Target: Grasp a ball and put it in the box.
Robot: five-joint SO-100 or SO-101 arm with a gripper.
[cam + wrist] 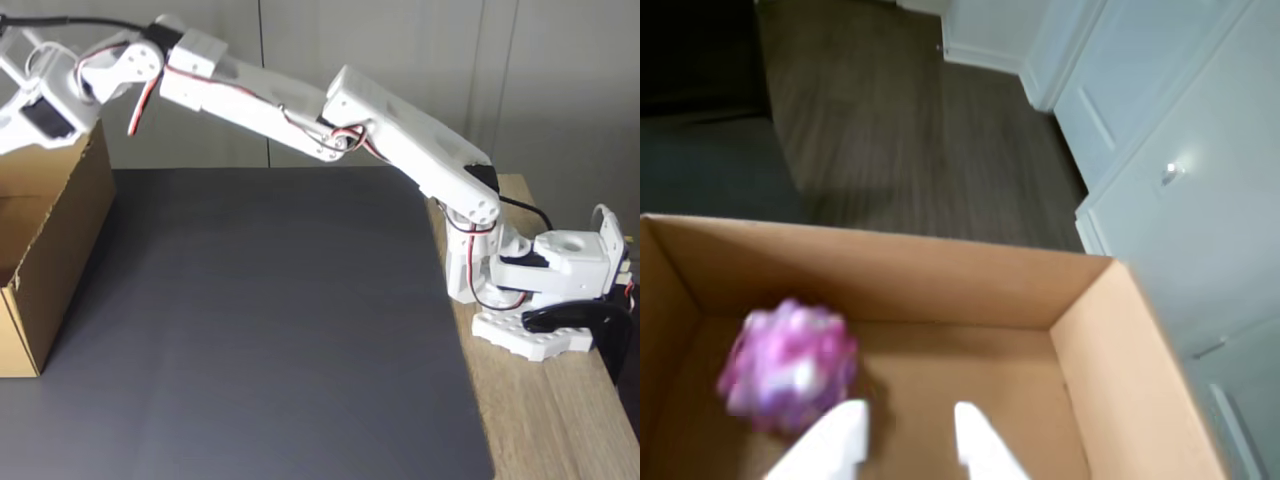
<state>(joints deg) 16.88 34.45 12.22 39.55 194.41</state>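
Two white fingers (845, 440) of the gripper (910, 440) poke up in the wrist view, spread apart and holding nothing. Just left of them, the blurry ball (788, 366) is inside the box (970, 285). No writing shows anywhere. Beyond lie a dark wood floor (910, 130) and white doors (1180, 170). In the fixed view, the arm (330, 120) reaches over a dark mat (270, 330).
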